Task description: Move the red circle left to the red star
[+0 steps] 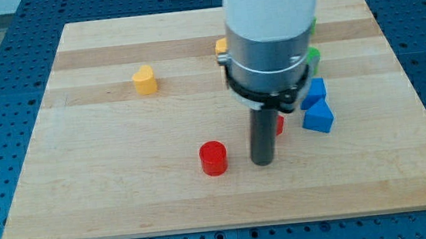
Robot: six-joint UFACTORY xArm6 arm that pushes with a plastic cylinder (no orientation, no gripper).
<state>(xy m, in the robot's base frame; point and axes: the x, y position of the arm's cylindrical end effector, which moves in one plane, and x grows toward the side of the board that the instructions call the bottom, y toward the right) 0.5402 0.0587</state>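
Tip (263,162) just right of red circle (213,158), apart. Red star (278,124) mostly hidden behind rod. No claw visible. Risk: off-centre push sends circle sideways.

On the pale wooden surface (122,143), my tip (263,162) rests just to the view's right of the red circle (213,158), a small gap between them. A red block (279,124), mostly hidden behind the rod, peeks out on the rod's right; its shape cannot be made out. Further right sit two blue blocks, one (315,93) above the other (318,117), touching. A green block (313,56) shows beside the arm's housing, an orange one (221,47) at its left edge. A yellow block (145,80) stands well apart toward the view's upper left.
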